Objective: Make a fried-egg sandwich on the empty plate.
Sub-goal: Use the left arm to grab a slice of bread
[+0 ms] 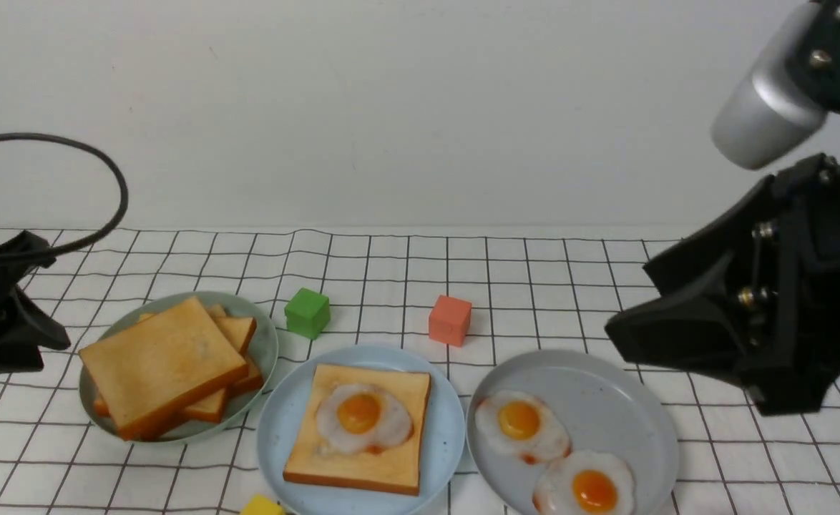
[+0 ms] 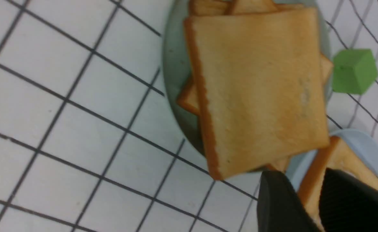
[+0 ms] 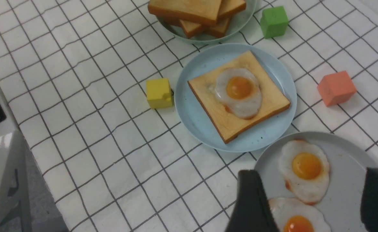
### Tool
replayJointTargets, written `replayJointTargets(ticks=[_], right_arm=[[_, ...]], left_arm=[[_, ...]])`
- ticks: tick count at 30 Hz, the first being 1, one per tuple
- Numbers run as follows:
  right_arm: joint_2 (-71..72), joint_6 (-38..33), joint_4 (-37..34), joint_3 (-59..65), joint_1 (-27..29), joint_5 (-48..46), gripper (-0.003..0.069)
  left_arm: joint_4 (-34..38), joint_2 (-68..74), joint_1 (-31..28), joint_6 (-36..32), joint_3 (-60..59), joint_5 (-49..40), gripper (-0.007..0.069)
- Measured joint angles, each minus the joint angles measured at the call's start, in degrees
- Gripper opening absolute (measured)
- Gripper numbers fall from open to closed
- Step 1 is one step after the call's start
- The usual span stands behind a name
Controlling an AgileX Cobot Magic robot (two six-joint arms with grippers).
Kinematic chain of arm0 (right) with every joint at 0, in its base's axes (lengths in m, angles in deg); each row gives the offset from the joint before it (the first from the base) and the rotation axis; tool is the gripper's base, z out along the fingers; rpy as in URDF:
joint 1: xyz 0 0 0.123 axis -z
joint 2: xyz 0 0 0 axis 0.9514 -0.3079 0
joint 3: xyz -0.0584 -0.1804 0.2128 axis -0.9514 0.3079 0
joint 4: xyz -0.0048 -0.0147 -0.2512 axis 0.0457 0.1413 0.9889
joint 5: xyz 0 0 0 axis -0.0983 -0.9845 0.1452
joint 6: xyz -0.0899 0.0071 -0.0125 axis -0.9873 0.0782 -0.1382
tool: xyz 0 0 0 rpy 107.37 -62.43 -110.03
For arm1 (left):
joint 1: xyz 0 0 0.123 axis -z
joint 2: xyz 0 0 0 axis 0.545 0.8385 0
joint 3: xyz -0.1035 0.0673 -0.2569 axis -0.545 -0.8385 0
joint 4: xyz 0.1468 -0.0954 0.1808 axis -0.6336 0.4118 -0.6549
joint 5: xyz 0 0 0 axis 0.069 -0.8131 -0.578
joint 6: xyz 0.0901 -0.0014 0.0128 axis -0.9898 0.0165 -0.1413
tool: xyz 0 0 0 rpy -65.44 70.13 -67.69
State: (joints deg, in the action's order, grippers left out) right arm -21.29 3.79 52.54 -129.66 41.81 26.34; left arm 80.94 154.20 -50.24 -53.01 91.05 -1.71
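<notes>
The fried-egg sandwich (image 1: 352, 465) is half built: one slice with its egg (image 1: 361, 418) on top, lying on the light-blue plate (image 1: 284, 429), near centre. Its lid should be the pile's top slice (image 1: 162, 361) on the pale green plate (image 1: 266, 347), just left of it. That slice looks light, stiff and flat (a toy, I judge, so no crumbling). Its near corner juts past the rim, so I would pinch there, across the thickness. My left gripper (image 2: 317, 209) is narrowly parted and empty, left of the pile and clear of it. My right gripper (image 3: 314, 206) gapes wide and empty over the grey plate (image 1: 606, 386), at the right.
</notes>
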Motion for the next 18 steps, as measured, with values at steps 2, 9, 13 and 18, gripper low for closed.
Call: replayJointTargets(ticks=[2, 9, 13, 18], right_arm=[[0.7, -0.3, -0.3, 0.3, 0.0, 0.2, 0.0459], [1.4, -0.5, -0.9, 0.7, 0.0, 0.5, 0.0459], [1.4, -0.7, -0.9, 0.7, 0.0, 0.5, 0.0459], [1.4, -0.7, -0.9, 0.7, 0.0, 0.5, 0.0459]], left_arm=[[0.4, 1.9, -0.2, -0.9, 0.0, 1.2, 0.0281], [5.4, 9.4, -0.3, -5.2, 0.0, 8.1, 0.0349], [7.1, 12.3, -0.3, -6.5, 0.0, 10.1, 0.0351], [11.1, 16.4, -0.3, -10.1, 0.0, 12.7, 0.0342]])
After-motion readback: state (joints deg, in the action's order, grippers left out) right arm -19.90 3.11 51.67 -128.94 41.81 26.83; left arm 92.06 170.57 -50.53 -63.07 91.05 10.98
